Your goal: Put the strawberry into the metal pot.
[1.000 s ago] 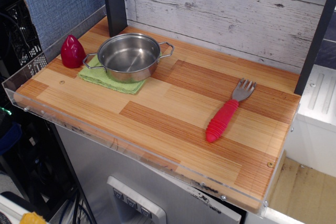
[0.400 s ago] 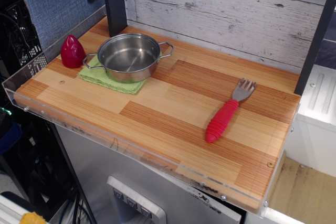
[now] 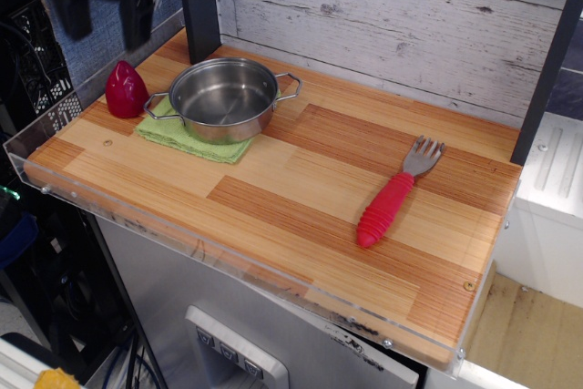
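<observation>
The strawberry [image 3: 126, 90] is a glossy dark-red cone standing upright at the far left of the wooden table, just left of the pot. The metal pot [image 3: 223, 98] is shiny, round and empty, with two wire loop handles, and sits on a green cloth [image 3: 187, 138]. My gripper [image 3: 103, 14] is a blurred black shape at the top left, above and a little left of the strawberry. Its two fingers hang down with a gap between them and hold nothing.
A fork with a red ribbed handle [image 3: 393, 196] lies at the right of the table. A black post [image 3: 199, 2] stands behind the pot. A clear plastic rim [image 3: 55, 125] edges the table's left and front.
My gripper has come into view at the top left and moved down towards the strawberry. The strawberry, pot and fork have not moved.
</observation>
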Robot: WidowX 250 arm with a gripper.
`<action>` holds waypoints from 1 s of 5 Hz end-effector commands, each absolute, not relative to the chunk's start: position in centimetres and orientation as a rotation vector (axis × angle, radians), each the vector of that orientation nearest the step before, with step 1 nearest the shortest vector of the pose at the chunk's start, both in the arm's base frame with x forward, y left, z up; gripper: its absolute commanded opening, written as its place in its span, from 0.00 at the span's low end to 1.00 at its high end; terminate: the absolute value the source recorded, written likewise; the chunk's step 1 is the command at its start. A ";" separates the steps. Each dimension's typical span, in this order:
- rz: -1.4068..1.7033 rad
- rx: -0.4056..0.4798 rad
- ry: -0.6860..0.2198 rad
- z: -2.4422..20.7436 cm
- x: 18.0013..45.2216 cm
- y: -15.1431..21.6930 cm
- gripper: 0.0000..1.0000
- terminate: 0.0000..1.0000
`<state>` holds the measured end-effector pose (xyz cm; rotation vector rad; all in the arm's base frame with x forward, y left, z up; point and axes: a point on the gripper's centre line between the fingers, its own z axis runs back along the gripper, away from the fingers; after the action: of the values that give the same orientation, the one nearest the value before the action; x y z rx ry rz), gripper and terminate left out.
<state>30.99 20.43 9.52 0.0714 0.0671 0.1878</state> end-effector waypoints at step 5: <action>0.220 0.050 0.084 4.9 33.0 21.9 1.00 0.00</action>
<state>32.87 21.67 2.67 0.0256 0.1346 0.2205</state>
